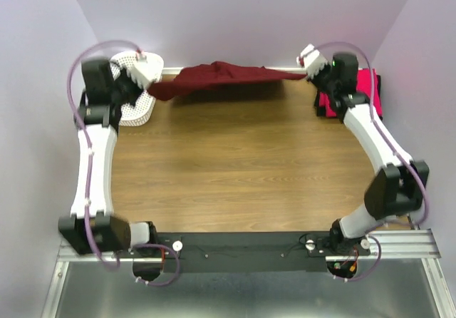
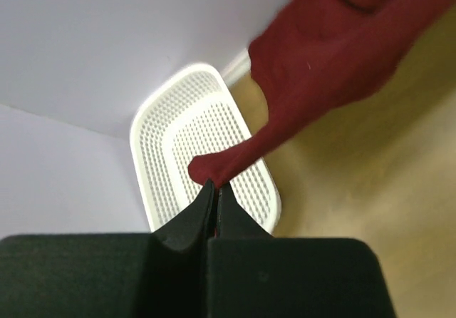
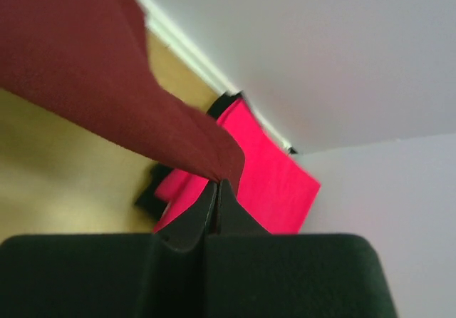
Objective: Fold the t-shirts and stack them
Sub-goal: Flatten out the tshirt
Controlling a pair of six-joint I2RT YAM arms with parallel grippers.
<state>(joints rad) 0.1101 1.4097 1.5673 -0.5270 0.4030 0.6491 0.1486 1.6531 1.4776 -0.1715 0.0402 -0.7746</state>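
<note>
Left gripper (image 2: 212,184) and right gripper (image 3: 217,182) jaws clamp the maroon shirt (image 1: 221,75) taut above the desk (image 1: 242,168); thin corner pinches could slip, dropping it.

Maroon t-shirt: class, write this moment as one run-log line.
maroon t-shirt: stretched in air | left jaws: shut on one end | right jaws: shut on other end | pink-red t-shirt: far right

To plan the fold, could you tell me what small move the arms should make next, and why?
Probably lower both together to lay it flat: the left gripper and right gripper each pinch an end of the maroon shirt, stretched in air above the table.
</note>
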